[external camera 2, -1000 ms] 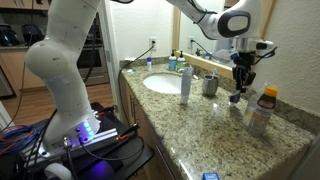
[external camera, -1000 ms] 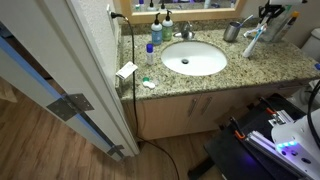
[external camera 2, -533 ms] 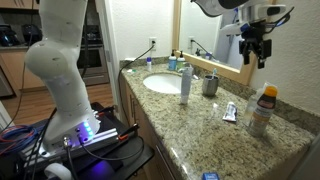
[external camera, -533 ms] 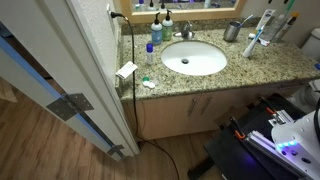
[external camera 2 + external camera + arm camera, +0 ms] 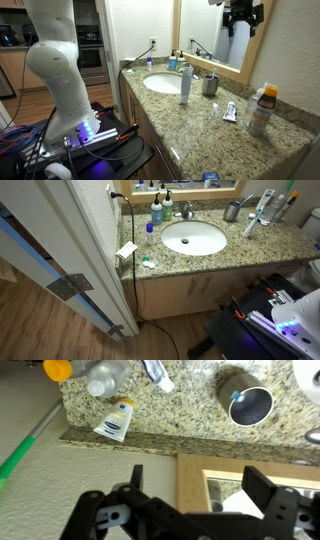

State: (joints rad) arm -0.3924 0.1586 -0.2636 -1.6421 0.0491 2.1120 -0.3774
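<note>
My gripper hangs high above the granite counter, in front of the wood-framed mirror. In the wrist view the gripper is open, and between its fingers only the wall and the mirror frame show. A small white and blue toothpaste tube lies flat on the counter far below it, also seen in the wrist view. Beside the tube stands a clear bottle with an orange cap. A metal cup stands nearer the sink.
A blue-labelled bottle stands at the sink's rim, and more bottles sit by the faucet. A white card lies at the counter's end. A door and a cable run beside the cabinet.
The gripper was low over the counter with the toothpaste tube at its fingertips. It has opened, left the tube lying on the counter, and risen up to mirror height.
</note>
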